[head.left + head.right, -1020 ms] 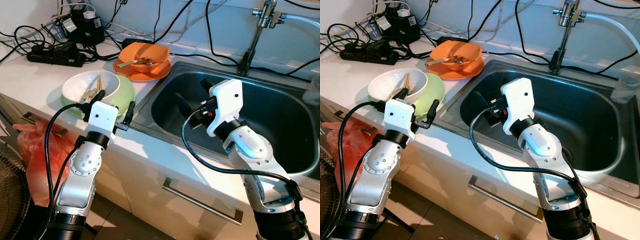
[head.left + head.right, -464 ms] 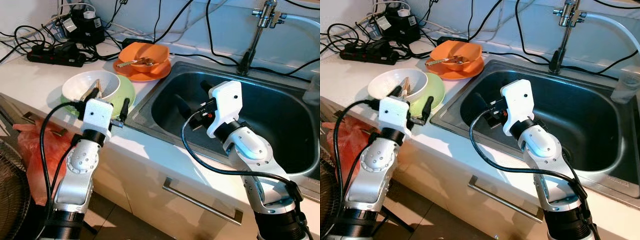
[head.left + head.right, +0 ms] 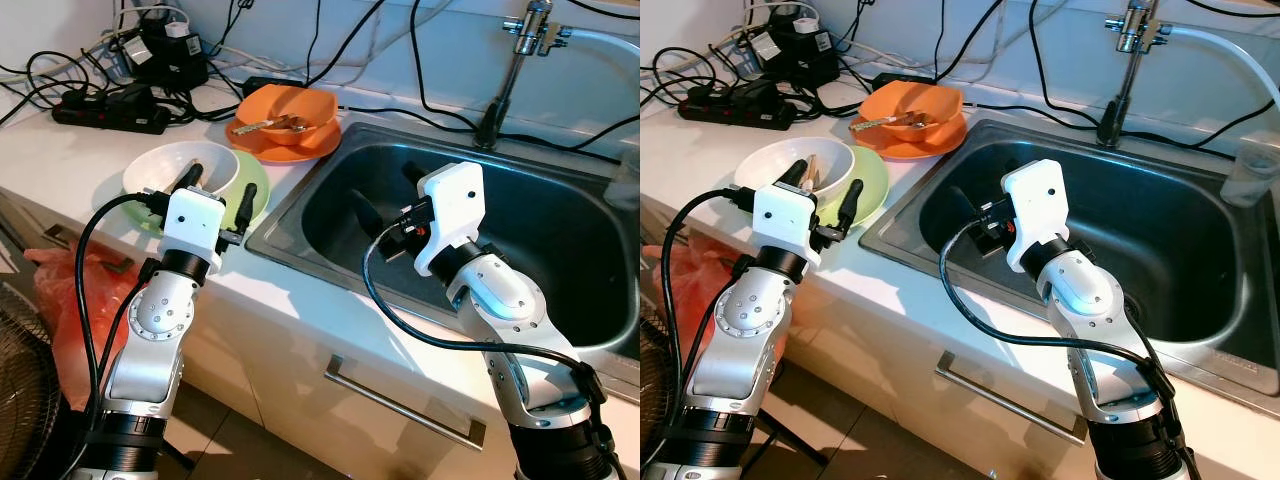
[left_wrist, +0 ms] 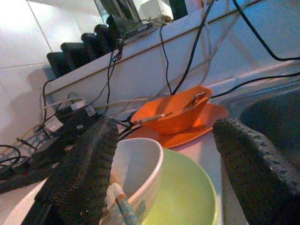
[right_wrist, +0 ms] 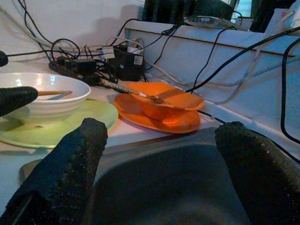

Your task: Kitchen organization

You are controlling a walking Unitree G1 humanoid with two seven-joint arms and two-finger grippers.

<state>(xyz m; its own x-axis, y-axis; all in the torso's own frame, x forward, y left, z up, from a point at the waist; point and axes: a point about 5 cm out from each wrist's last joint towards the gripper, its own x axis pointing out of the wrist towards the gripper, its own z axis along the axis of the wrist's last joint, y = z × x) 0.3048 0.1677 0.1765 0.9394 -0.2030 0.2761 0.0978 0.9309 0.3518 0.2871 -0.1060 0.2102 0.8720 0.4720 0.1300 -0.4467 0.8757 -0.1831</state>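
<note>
A white bowl holding chopsticks sits on a green plate on the white counter, left of the sink. My left gripper is open at the bowl's near side, one finger over its rim and the other over the plate. The left wrist view looks between the open fingers at the bowl and plate. Behind them an orange bowl with a utensil stands on an orange plate. Over the sink basin my right gripper hovers open and holds nothing.
A faucet rises behind the sink. A black power strip and tangled cables lie at the counter's back left. A glass stands at the far right. Below the counter are a drawer handle and an orange plastic bag.
My left gripper has risen slightly at the white bowl's near rim. The right arm has stayed still.
</note>
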